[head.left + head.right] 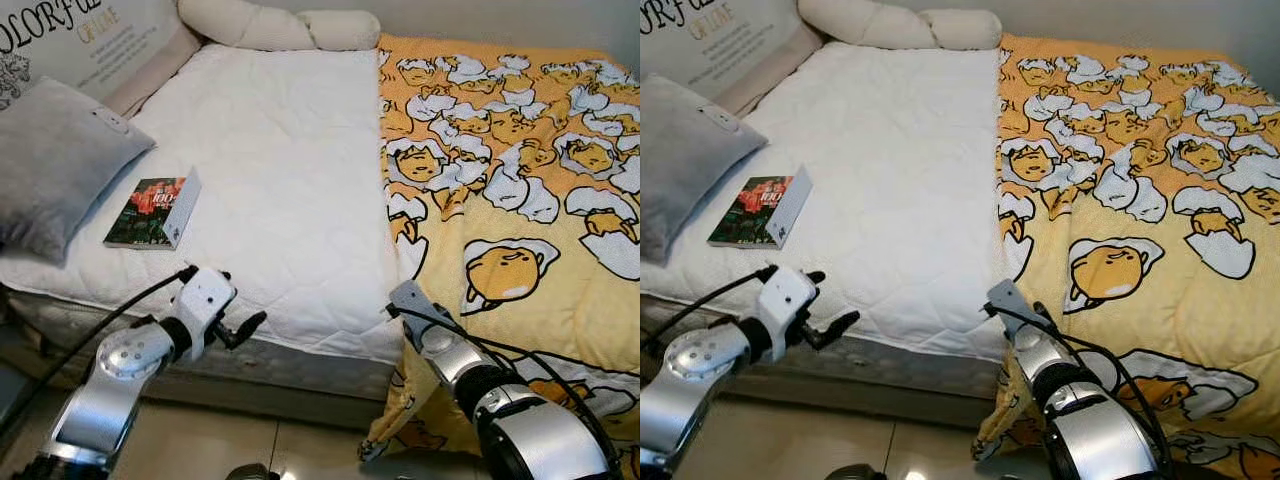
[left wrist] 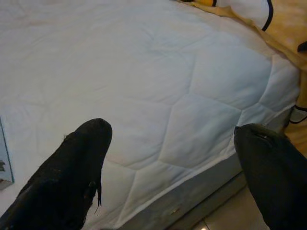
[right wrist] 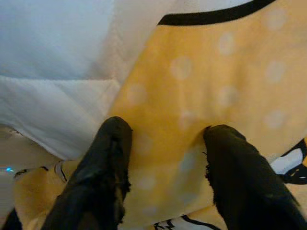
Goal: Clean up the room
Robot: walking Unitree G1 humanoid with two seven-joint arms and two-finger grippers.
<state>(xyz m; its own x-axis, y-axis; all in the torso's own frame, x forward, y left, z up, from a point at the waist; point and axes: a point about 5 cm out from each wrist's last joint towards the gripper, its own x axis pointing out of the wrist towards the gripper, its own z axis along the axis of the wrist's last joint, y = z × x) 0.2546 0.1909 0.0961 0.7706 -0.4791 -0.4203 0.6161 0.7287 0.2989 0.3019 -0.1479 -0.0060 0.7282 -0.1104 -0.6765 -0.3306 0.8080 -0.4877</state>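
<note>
Right gripper point(image 3: 163, 143), fingers spread, presses the yellow blanket point(image 1: 520, 200) at the bed's point(image 1: 280, 170) near edge; left gripper point(image 2: 172, 143) hovers wide (empty). Blanket runs lengthwise, covering the bed's right half.

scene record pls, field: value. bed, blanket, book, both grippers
bed: white quilted mattress, left half bare
blanket: yellow cartoon-egg blanket covers the right half, edge hanging over the front
book: book flat on the mattress, beside the grey pillow
left gripper: left gripper open, at the mattress front edge, holding nothing
right gripper: right gripper open, fingers against the blanket
</note>
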